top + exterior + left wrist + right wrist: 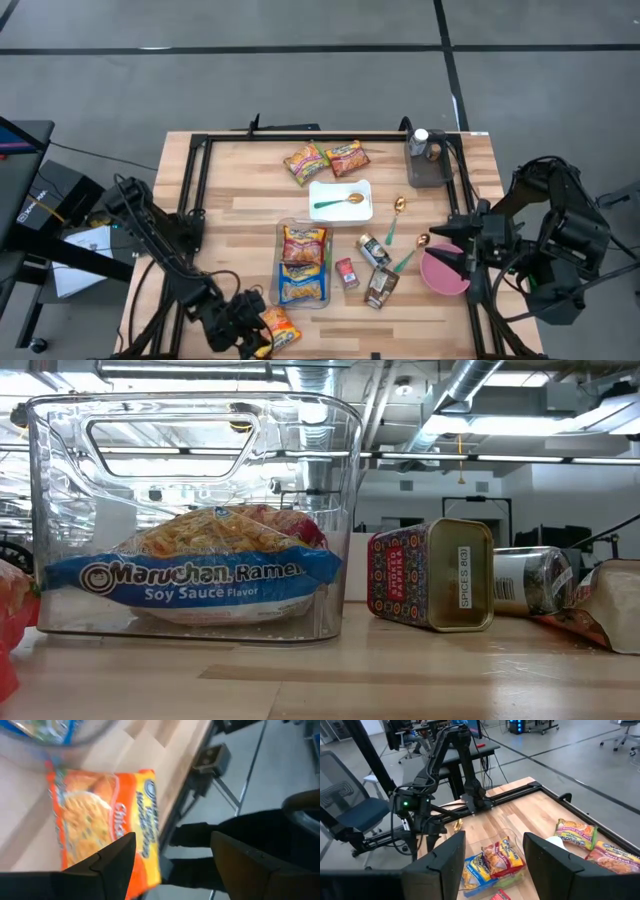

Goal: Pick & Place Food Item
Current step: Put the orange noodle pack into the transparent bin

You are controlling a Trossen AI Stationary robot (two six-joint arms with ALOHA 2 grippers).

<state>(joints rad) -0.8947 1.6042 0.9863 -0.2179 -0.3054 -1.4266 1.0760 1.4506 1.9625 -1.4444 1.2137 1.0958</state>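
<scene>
Orange chicken ramen packet [279, 328] lies flat at the surface's [240, 190] near edge, just beside the clear bin [303, 264]. Left pincer [243, 325] hovers at it, spread wide, empty. The packet is likely light, crinkly and brittle inside; pinch gently across its short width. Right pincer [467, 252] waits open near the pink bowl [442, 270].

At least three ramen packets [303, 262] lie in the clear bin [283, 232]; spice tin [347, 273] just right of it.
</scene>
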